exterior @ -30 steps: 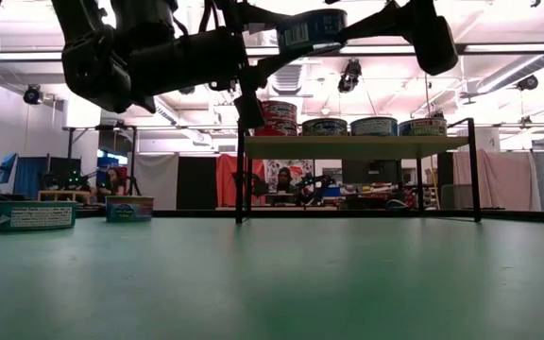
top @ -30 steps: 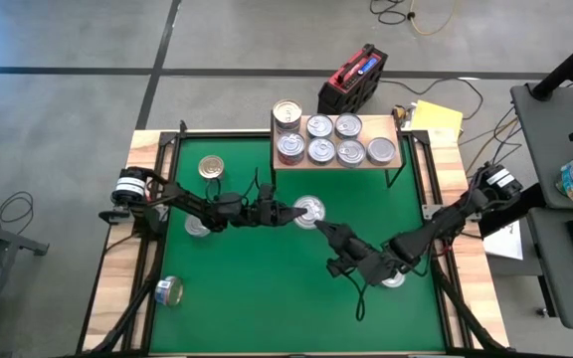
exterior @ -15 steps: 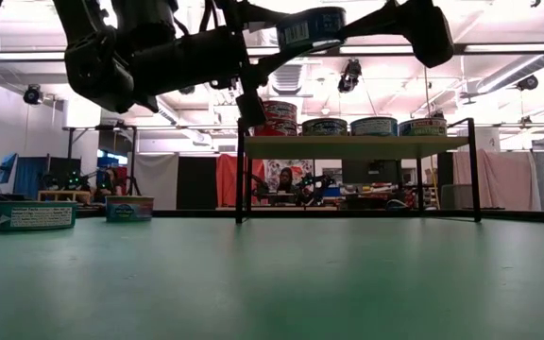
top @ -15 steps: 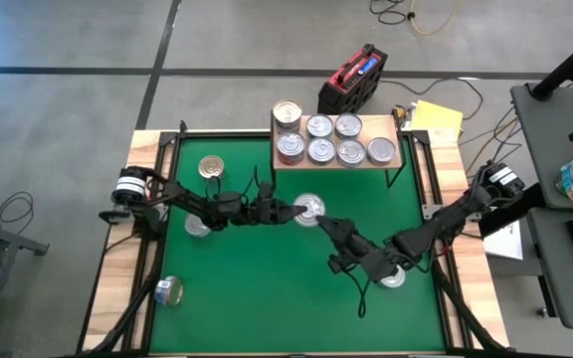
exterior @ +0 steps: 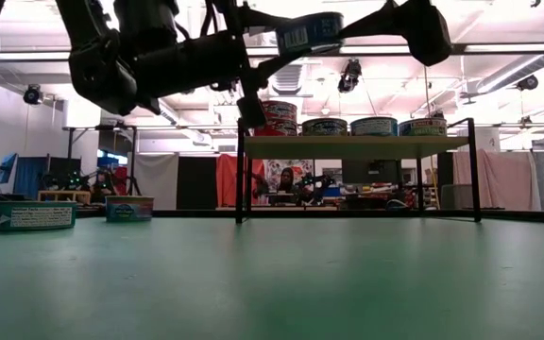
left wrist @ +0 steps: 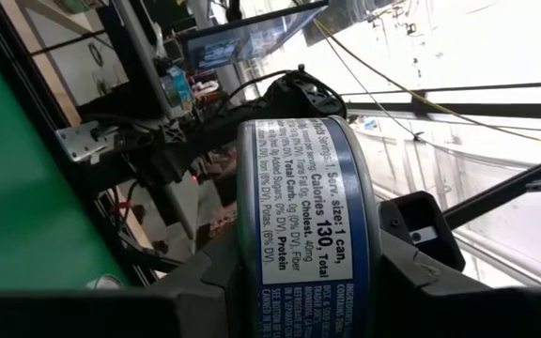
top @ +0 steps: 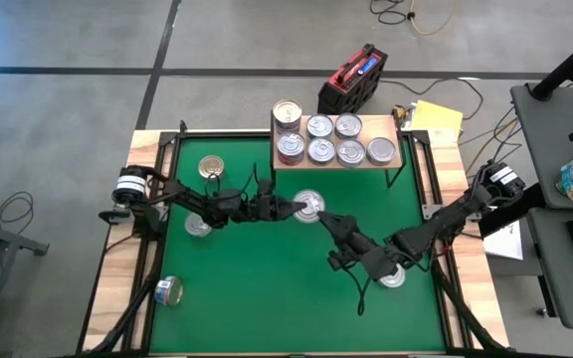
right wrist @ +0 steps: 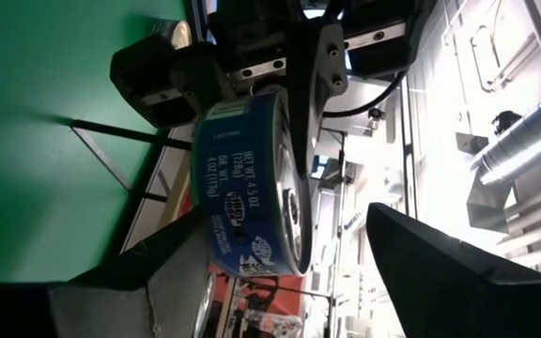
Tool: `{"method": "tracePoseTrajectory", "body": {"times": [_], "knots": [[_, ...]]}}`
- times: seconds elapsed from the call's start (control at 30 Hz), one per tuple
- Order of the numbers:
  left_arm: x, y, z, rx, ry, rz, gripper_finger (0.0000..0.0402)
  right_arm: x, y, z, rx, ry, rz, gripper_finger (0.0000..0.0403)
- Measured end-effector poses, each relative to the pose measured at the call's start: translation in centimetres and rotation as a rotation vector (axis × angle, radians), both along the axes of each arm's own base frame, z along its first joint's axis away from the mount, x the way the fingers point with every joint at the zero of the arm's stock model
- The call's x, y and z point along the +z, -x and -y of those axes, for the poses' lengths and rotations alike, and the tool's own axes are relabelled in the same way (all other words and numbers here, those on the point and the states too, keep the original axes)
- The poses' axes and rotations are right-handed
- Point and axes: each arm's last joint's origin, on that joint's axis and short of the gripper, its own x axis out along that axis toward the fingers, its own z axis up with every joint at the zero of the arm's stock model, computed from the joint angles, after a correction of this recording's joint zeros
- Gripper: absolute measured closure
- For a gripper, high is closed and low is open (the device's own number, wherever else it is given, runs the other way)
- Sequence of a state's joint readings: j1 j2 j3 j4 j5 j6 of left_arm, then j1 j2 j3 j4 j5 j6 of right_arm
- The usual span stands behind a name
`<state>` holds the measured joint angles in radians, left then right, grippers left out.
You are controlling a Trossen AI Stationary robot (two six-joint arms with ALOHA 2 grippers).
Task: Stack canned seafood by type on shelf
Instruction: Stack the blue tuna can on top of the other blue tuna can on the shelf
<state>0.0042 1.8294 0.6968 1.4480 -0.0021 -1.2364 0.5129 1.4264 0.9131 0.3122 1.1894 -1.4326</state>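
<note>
From above, we judge a handover in mid-air: the left gripper (top: 299,208) clamps a short round silver-topped tin (top: 309,207) above the green bench (top: 267,298), below the light-wood shelf (top: 391,134). In the right wrist view, the right gripper (right wrist: 289,239) gapes wide around its blue label; next, withdrawal.

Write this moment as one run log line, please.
stage: handover above mat | left gripper: shut on can | right gripper: open beside can | shelf: more than seven cans
</note>
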Motion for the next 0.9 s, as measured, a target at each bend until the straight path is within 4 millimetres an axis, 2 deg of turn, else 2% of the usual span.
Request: {"method": "tracePoseTrajectory", "body": {"times": [0.4, 0.67, 0.9], "knots": [[0.4, 0.2, -0.9, 0.041, -0.016, 0.041, 0.0280, 0.0, 0.1, 0.0, -0.017, 0.001, 0.006, 0.0141], [1.3, -0.4, -0.1, -0.035, -0.032, 0.075, 0.0279, 0.0, 0.0, 0.1, -0.017, 0.012, -0.006, 0.0129], [1.3, -0.9, 0.2, -0.060, -0.037, 0.038, 0.0279, -0.1, 0.0, 0.1, -0.014, 0.027, -0.025, 0.0142]]}}
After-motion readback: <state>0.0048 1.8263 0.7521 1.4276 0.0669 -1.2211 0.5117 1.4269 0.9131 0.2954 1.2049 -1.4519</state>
